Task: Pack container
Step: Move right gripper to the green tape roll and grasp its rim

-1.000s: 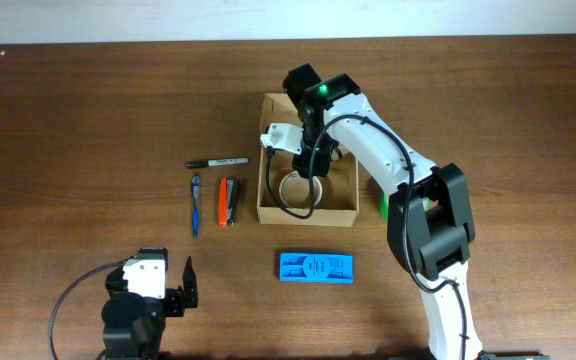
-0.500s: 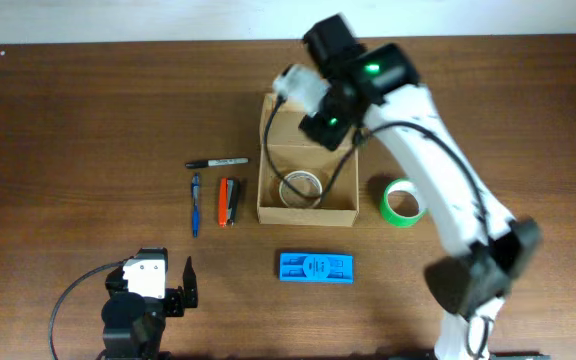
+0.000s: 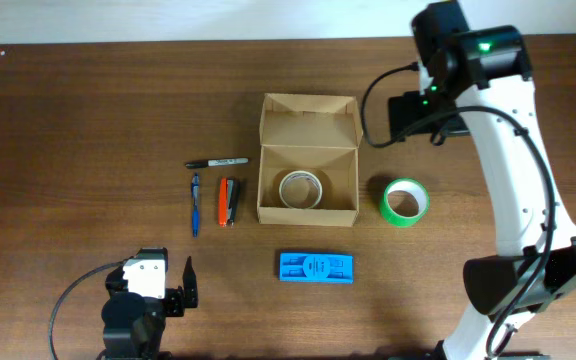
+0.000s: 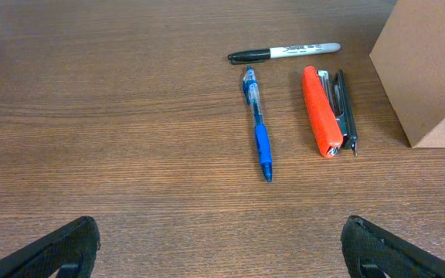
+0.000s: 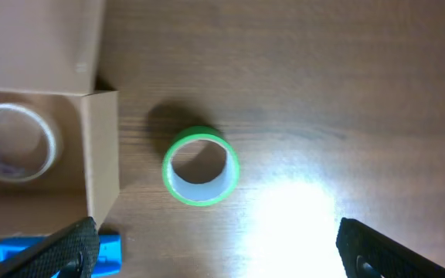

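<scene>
Box [image 3: 308, 125] is sitting lid-open at centre frame, clear tape [image 3: 286, 188] inside. I am hovering the right hand [image 5: 219, 247], spread wide and empty, over the green tape [image 5: 199, 198] just beside it, probably lining up the next pick. The left hand [image 4: 222, 247] is idling open and empty, lower left.

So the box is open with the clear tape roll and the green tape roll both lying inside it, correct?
Not quite. Only the clear tape roll lies inside the open container. The green tape roll lies outside it, beside one wall, as the overhead view shows.
</scene>
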You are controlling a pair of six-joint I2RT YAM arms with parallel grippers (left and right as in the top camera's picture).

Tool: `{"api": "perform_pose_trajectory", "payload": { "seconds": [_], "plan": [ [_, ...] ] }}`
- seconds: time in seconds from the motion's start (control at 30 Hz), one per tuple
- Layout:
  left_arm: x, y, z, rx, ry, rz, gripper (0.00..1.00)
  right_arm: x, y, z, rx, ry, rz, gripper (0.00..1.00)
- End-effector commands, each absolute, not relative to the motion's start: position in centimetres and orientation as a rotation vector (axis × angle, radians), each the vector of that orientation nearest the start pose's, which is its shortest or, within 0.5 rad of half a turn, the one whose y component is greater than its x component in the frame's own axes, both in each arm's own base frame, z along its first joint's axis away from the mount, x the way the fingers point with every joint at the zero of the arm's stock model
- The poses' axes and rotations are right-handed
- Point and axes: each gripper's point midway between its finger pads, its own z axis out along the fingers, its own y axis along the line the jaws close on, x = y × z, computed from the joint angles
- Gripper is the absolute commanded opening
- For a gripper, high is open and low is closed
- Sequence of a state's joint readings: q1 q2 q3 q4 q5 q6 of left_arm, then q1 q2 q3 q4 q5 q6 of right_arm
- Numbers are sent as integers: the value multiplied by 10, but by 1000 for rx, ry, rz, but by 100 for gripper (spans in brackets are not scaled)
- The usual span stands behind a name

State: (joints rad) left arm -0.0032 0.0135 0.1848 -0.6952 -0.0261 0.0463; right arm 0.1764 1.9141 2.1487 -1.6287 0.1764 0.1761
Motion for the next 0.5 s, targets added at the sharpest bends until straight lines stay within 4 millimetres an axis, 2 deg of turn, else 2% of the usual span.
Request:
{"api": "perform_pose_trajectory", "payload": {
  "seconds": [0.0, 0.17, 0.27, 0.37, 0.47],
  "plan": [
    [200, 4, 93, 55, 2094, 66, 100, 371, 24, 230, 190, 2958, -213, 99],
    [200, 4, 93, 55, 2094, 66, 100, 359, 24, 206, 192, 3024, -228, 99],
    [200, 4, 93, 55, 2094, 66, 100, 351, 24, 194, 125, 3022, -221, 99],
    [200, 4, 93, 55, 2094, 66, 100, 340, 27, 182, 54, 3000, -159, 99],
    [200, 4, 93, 56, 2094, 66, 100, 325, 25, 164, 72, 2989, -112, 99]
  ]
}}
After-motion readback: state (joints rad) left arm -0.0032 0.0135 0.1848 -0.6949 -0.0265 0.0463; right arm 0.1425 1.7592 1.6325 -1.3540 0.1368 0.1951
